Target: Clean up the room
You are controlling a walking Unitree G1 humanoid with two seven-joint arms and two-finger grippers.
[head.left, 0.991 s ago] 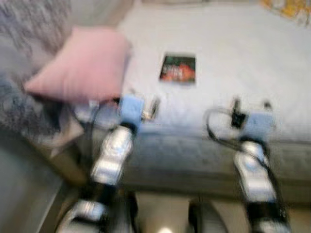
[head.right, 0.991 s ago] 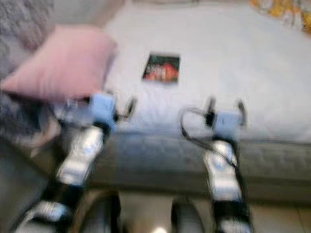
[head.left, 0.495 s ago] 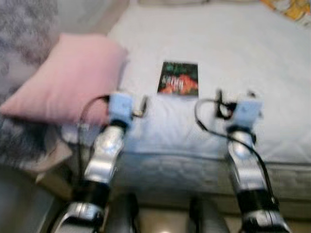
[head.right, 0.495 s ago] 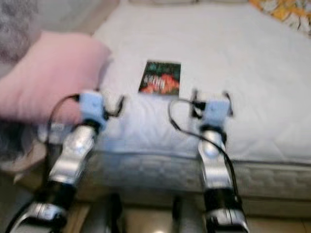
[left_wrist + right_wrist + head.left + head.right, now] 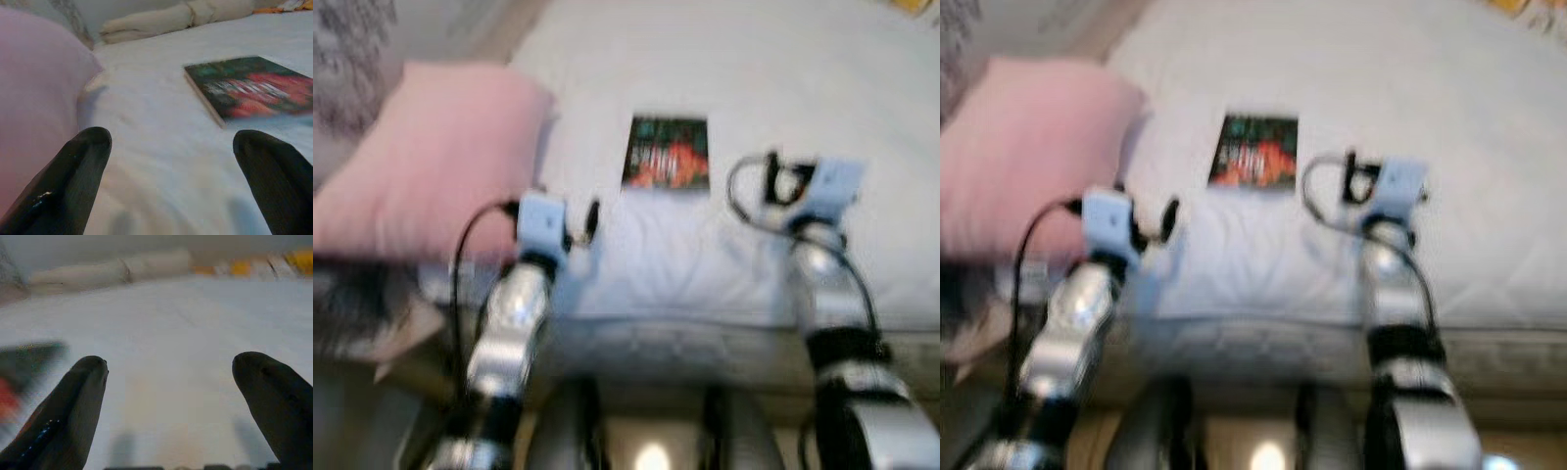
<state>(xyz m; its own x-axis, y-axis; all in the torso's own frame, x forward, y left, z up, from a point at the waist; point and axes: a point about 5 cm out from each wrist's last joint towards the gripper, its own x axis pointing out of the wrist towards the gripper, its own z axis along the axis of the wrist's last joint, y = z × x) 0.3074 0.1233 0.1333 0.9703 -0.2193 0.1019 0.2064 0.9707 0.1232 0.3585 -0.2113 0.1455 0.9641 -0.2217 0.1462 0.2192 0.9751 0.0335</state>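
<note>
1. Book lay flat on the bed, just beside the pink pillow.
2. Left hand and right hand were wide open and empty.
3. Both hung over the near mattress edge, flanking the book, likely staging a pickup.

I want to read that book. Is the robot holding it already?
No, the book lies flat on the bed, and both the left gripper and the right gripper are open and empty.

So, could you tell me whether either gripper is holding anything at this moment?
Nothing is held. The left gripper and right gripper are both open above the bed, with the book lying untouched ahead.
</note>
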